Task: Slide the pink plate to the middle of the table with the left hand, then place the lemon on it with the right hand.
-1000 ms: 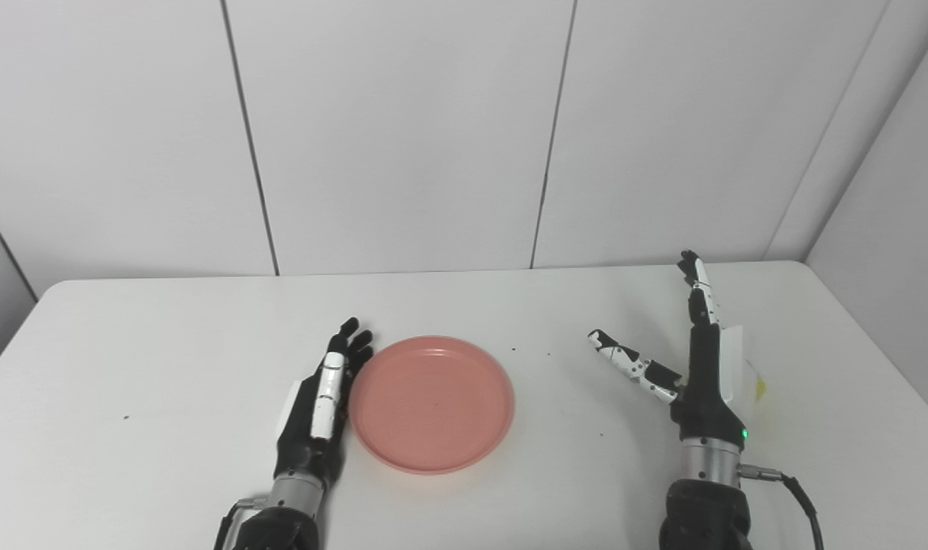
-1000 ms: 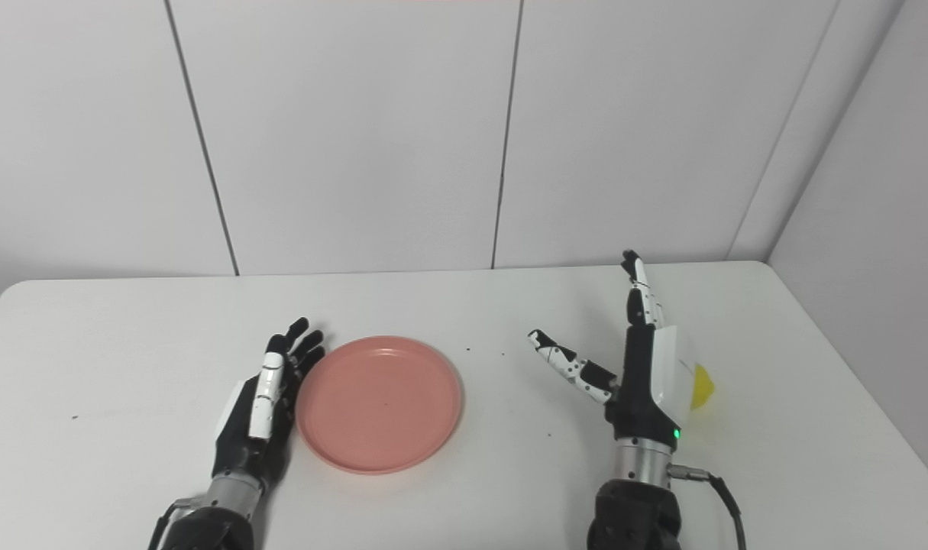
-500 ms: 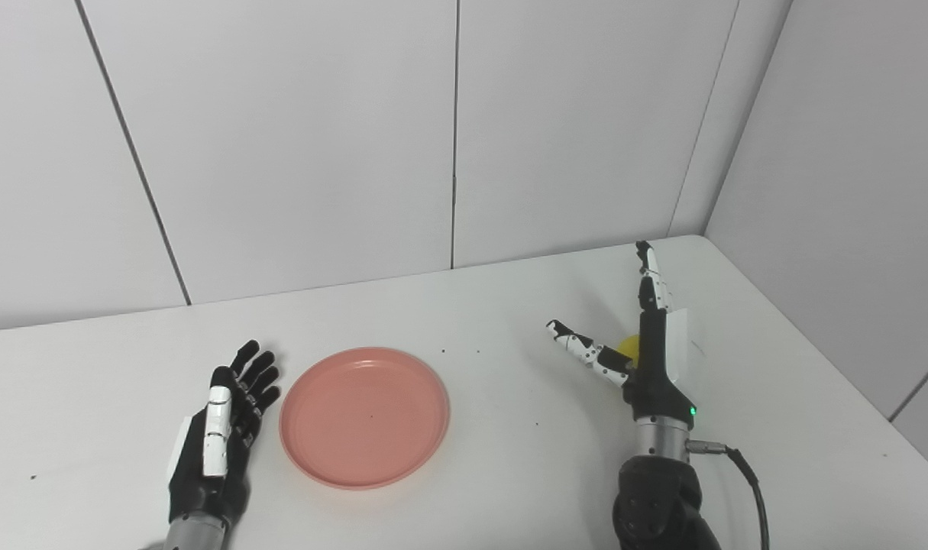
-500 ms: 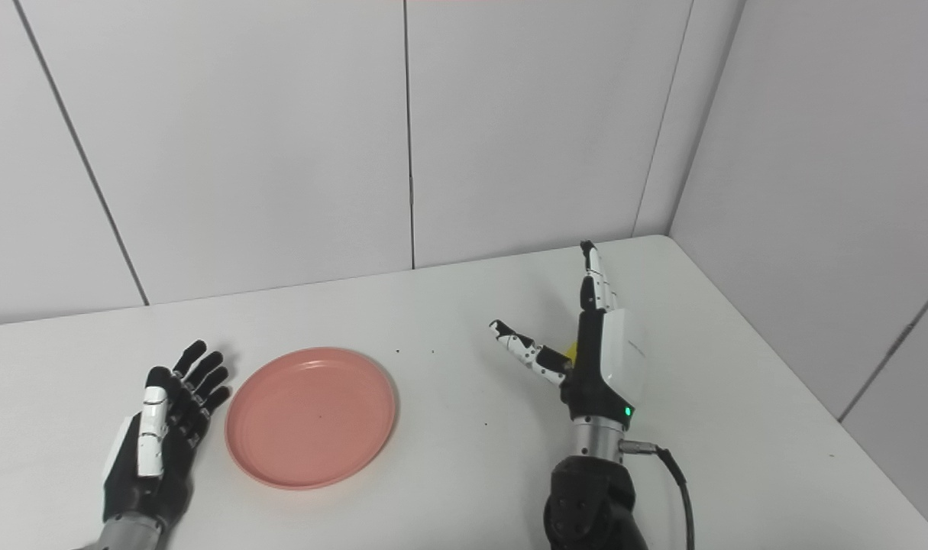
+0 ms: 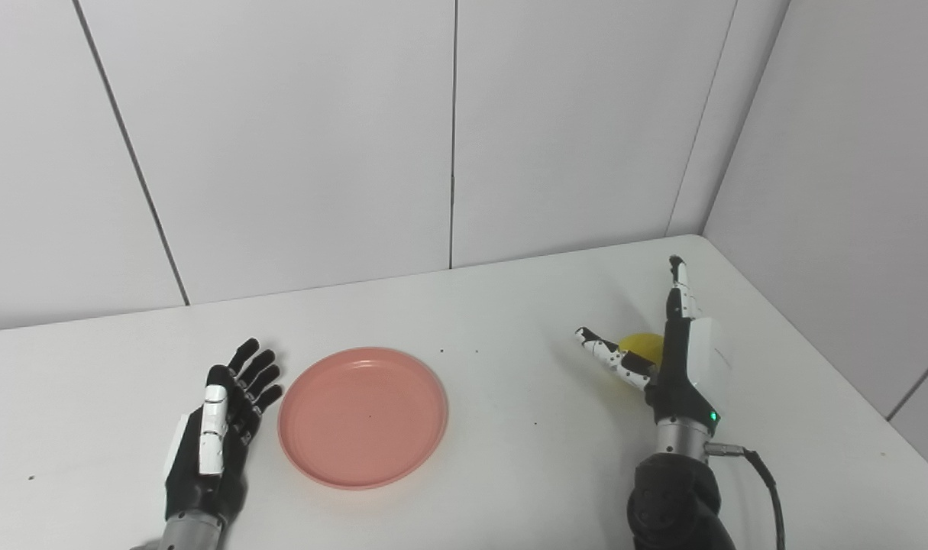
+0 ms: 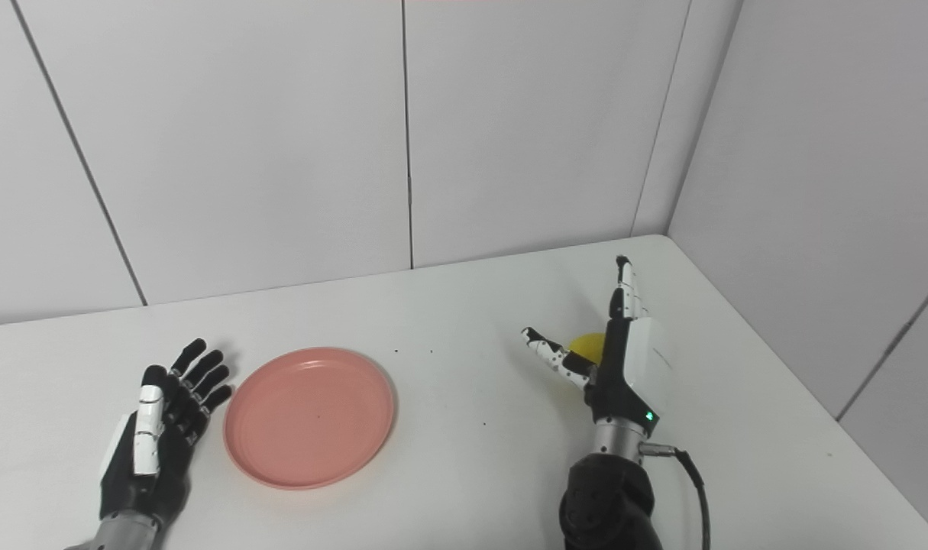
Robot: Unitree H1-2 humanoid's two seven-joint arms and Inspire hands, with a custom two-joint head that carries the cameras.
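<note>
The pink plate (image 5: 363,416) lies flat on the white table (image 5: 509,321), left of the picture's centre. My left hand (image 5: 215,428) rests open on the table just left of the plate, with a small gap to its rim. On the right, my right hand (image 5: 674,355) stands edge-up and open, thumb spread to the left. The yellow lemon (image 5: 641,345) sits in the crook between thumb and palm, partly hidden by the hand. I cannot tell whether the hand touches it. The same lemon (image 6: 587,345) peeks out beside the hand (image 6: 620,359) in the right eye view.
The table's right edge (image 5: 815,351) runs close to the right hand, with a wall corner behind it. A black cable (image 5: 761,477) trails from the right wrist. Small dark specks dot the tabletop between plate and lemon.
The camera swung right a second ago, then held still. Over the last half second my right hand moved right and nearer, so more of the lemon shows. Left hand and plate stayed put.
</note>
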